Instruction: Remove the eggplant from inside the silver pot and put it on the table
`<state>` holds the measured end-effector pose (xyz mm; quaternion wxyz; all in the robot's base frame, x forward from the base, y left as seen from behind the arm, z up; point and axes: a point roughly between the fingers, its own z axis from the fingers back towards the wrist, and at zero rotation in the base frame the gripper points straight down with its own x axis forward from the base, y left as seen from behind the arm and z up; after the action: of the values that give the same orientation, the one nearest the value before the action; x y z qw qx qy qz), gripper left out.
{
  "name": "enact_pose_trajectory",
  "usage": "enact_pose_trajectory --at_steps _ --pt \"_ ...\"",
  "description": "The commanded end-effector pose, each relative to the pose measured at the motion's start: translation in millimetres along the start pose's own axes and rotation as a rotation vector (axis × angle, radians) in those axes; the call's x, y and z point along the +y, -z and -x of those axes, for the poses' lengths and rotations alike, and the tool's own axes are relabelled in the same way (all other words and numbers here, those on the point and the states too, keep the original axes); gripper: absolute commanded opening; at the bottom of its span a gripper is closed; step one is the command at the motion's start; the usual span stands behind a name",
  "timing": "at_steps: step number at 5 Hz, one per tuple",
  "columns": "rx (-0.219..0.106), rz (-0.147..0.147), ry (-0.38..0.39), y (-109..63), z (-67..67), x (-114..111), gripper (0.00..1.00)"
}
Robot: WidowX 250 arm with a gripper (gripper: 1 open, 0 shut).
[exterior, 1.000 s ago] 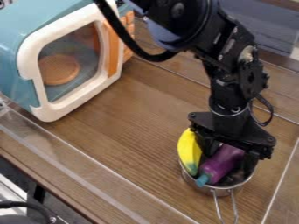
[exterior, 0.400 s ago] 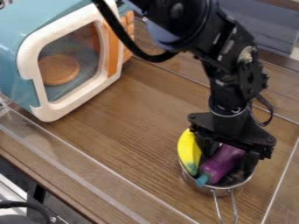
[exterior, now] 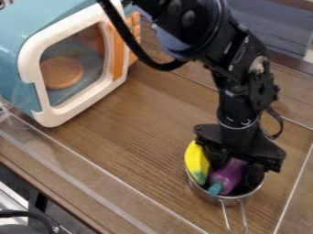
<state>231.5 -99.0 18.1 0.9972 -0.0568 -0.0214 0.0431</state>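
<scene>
End effector [exterior: 232, 171], black, pointing straight down into silver pot [exterior: 244, 194]; fingers spread open around eggplant [exterior: 228, 174], which sits betw. them, purple body tilted up, still inside pot. Green bit of eggplant shows at pot's lower inner wall, just below purple body. Yellow banana-like toy [exterior: 196, 157] lies in pot too, at its L side, touching eggplant and partly behind end effector's L finger. Pot's thin wire handle [exterior: 233, 218] runs from pot's near rim toward lower picture edge. Pot stands on table [exterior: 134, 119], brown wood grain, near table's R-front corner; clear plastic rim [exterior: 73, 169] runs along table's front edge, well to L of pot. Teal-and-cream toy microwave [exterior: 61, 59] stands far up-L of pot, well apart; door window shows round tan item [exterior: 61, 71] inside. Black arm [exterior: 214, 46] rises from pot toward upper middle, cable looped alongside.
</scene>
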Motion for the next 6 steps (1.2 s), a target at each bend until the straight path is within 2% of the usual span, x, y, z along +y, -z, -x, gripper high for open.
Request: enact_pose_trajectory --at_steps 1,4,6 --pt "0.174 -0.092 -0.059 17.8 39.1 26 0.00" --pt "0.206 -0.138 -0.043 -9.6 39.2 31 0.00" --pt "0.232 -0.154 -0.032 -23.4 39.6 31 0.00"
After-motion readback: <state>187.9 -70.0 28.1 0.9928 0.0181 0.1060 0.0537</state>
